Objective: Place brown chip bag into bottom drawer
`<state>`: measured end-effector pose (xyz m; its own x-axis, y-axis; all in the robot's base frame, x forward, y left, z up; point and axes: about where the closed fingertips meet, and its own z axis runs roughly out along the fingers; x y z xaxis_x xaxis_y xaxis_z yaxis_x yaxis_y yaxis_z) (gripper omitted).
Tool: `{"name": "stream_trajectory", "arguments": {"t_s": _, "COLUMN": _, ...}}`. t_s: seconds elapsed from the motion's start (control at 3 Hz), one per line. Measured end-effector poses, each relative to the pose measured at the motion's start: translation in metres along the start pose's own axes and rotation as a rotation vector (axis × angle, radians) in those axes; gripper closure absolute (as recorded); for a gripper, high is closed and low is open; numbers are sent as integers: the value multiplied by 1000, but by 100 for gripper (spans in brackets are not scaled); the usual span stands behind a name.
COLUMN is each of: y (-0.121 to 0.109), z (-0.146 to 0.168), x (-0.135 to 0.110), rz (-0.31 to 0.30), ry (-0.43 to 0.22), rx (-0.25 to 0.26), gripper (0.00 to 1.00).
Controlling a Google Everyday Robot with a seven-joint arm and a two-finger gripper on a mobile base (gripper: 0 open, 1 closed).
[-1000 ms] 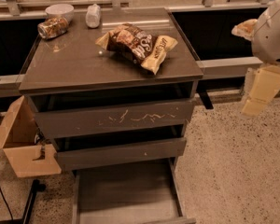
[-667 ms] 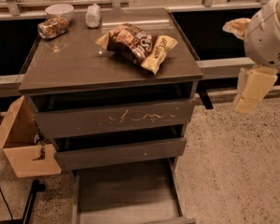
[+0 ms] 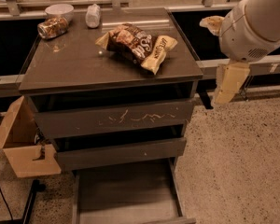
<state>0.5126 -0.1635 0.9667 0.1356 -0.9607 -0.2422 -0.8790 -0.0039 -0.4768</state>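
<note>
The brown chip bag [image 3: 137,45] lies flat on the top of the dark cabinet [image 3: 74,64], right of centre, with its pale yellow ends showing. The bottom drawer [image 3: 126,195] is pulled out at the foot of the cabinet and its flat floor is bare. My gripper [image 3: 228,83] hangs from the white arm to the right of the cabinet, about level with the top edge and apart from the bag. It holds nothing that I can see.
A crushed can [image 3: 52,27], a white bowl [image 3: 59,10] and a white wrapped bundle [image 3: 92,15] sit at the back left of the top. The scratched drawer front [image 3: 116,119] and the plain drawer front [image 3: 121,153] are nearly closed. A cardboard box [image 3: 23,143] stands at the left.
My arm and gripper have moved left, closer to the cabinet's right side. The bag and the drawers have not moved.
</note>
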Motion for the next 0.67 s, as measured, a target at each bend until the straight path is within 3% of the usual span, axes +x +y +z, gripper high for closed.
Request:
{"name": "stream_trajectory", "arguments": {"t_s": 0.33, "y": -19, "z": 24, "x": -11, "rz": -93, "ry": 17, "rx": 20, "gripper": 0}}
{"name": "stream_trajectory", "arguments": {"t_s": 0.67, "y": -36, "z": 39, "x": -15, "rz": -182, "ry": 32, "rx": 90, "gripper": 0}}
